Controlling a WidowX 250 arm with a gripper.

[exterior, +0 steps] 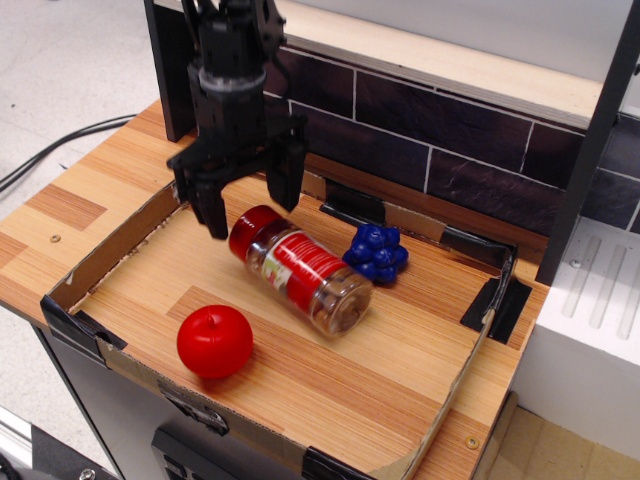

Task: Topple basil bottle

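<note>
Basil bottle (302,271) lies toppled on its side inside a shallow cardboard tray (100,262) on the wooden desk (62,210). Its red screw cap (251,229) points toward the upper left, and its clear base, showing tan-brown lumpy contents, points toward the lower right. A red label wraps the middle of the jar. The bottle rests diagonally across the tray floor, roughly in the centre.

The black tool (243,198) hangs above and just to the left of the bottle's cap end, raised clear of it. Its two fingers (209,204) are spread apart and point downward, with nothing between them; the tool is released and touches neither the bottle nor anything else in view. One finger hangs to the left of the cap and the other behind it, toward the back wall.

A blue grape cluster (377,252) sits just beside the bottle on its far right side, close to the label section; whether the two touch cannot be told. A round red apple (214,341) stands near the front left of the tray, apart from the bottle and below its cap end.

Behind the tray runs a dark tiled wall (430,130), and a white unit (590,320) stands at the right edge of the desk
</note>
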